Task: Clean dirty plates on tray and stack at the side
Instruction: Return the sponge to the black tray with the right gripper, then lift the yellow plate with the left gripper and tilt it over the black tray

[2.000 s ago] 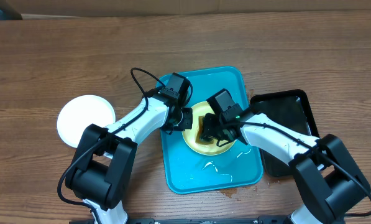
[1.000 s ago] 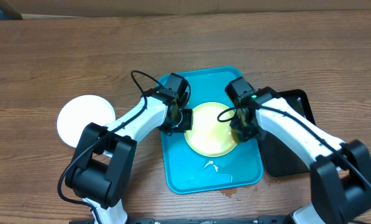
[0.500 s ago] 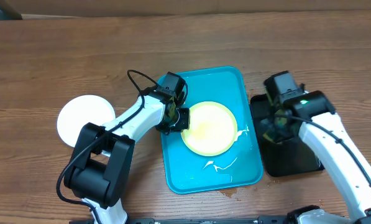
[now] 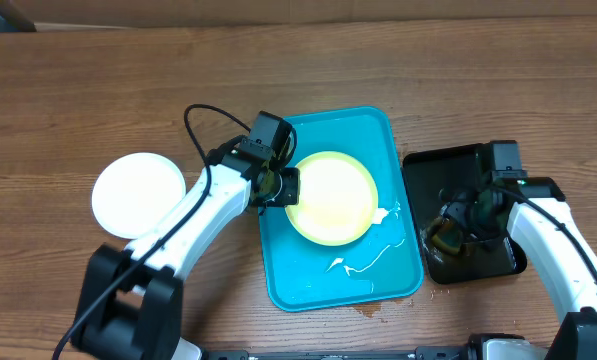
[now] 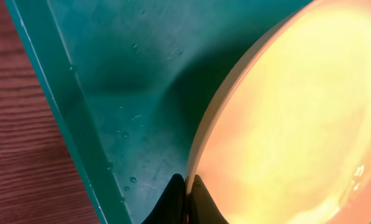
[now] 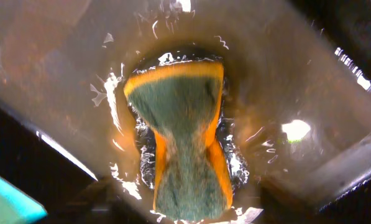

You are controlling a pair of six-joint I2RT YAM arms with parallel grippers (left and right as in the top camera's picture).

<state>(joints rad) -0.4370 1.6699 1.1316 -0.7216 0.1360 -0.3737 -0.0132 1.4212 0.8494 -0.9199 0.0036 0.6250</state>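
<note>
The left gripper (image 4: 281, 187) is pinched shut on the near rim of the yellow-green plate (image 4: 330, 198). In the left wrist view the two tips meet right on that rim. The rest of the plate spreads out ahead of the gripper, over the blue tray (image 4: 318, 280). There is a dark shadow under the rim, so I think that edge is tipped up a little off the tray floor. I think the grip is at the edge because a flat plate gives no other place to grab. The plate looks wet and shiny, and I cannot see a red spot on it, so the wiping looks done. Behind the left gripper, well apart on the table (image 4: 78, 100), lies a white plate (image 4: 138, 194). That looks like the stacking spot, so this plate likely goes there next. A wet rim is slippery, so it could slide out. The right gripper (image 4: 448, 232) is opening and has let go of the sponge (image 6: 182, 130), which lies green side up on the wet floor of the black tray (image 4: 478, 158). I think the sponge was put down there to dip it or get it out of the way.
</note>
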